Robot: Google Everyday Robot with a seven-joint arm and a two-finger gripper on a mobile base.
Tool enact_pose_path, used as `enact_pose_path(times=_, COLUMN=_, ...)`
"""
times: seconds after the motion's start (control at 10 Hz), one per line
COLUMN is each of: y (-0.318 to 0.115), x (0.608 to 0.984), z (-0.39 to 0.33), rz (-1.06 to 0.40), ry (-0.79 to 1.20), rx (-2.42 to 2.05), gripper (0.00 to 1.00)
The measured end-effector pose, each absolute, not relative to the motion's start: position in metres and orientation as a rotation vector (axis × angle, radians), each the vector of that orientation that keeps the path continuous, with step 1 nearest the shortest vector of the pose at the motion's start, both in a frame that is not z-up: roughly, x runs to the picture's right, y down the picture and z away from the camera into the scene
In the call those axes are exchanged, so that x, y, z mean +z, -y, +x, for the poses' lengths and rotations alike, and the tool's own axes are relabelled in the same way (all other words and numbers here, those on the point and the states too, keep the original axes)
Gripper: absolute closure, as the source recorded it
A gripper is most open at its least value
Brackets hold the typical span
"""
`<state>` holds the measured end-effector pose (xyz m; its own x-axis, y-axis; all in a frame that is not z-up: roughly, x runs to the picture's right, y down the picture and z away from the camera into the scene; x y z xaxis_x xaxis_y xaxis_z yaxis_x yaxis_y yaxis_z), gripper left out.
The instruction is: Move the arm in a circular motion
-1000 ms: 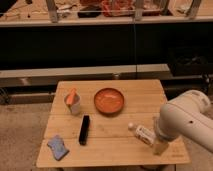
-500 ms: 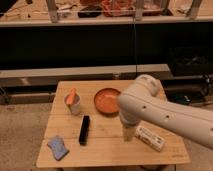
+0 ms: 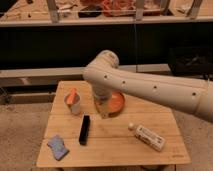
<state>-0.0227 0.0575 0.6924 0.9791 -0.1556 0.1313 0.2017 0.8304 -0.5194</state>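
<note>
Counts: one arm, one gripper, one table, one bowl, one cup, one black bar, one sponge and one bottle are seen.
Arm: the cream-white arm (image 3: 150, 90) is seen entering from the right edge and crossing above the right half of the table; small dark dots are spaced along it.
Arm long axis: the long segment is laid nearly level, rising slightly from right to left, and is ended by a rounded joint above the table's back middle.
Arm direction: from that joint a short segment is turned straight down toward the tabletop.
Gripper: the slim pale yellowish gripper (image 3: 103, 109) is held at the left rim of the bowl; whether it is open or closed cannot be told.
Table: a light wooden table (image 3: 115, 150) is placed on a pale floor.
Bowl: an orange bowl (image 3: 119, 103) is set at the back middle, partly hidden by the arm.
Cup: a pale cup (image 3: 75, 106) with something orange in it is stood left of the bowl.
Black bar: a black bar (image 3: 84, 130) is laid front to back, in front of the cup.
Sponge: a blue sponge (image 3: 58, 147) is laid at the front left corner.
Bottle: a white bottle (image 3: 148, 137) is laid on its side at the front right, cap toward the left.
</note>
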Motion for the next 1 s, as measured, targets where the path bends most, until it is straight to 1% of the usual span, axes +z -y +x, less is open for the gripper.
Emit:
enact_pose_path(times=0.3, y=0.002, x=0.735, z=-0.015, rz=-0.587, ry=0.054, rx=-0.194, gripper=0.2)
enact_pose_path(times=0.5, y=0.025, x=0.752, z=0.015, rz=-0.611, ry=0.038, rx=-0.147, gripper=0.2)
enact_pose_path(times=0.8, y=0.035, x=0.769, z=0.094, rz=-0.657, ry=0.022, rx=-0.031, gripper=0.2)
enact_pose_path(times=1.0, y=0.035, x=0.773, z=0.124, rz=-0.669, ry=0.014, rx=0.003, gripper=0.2)
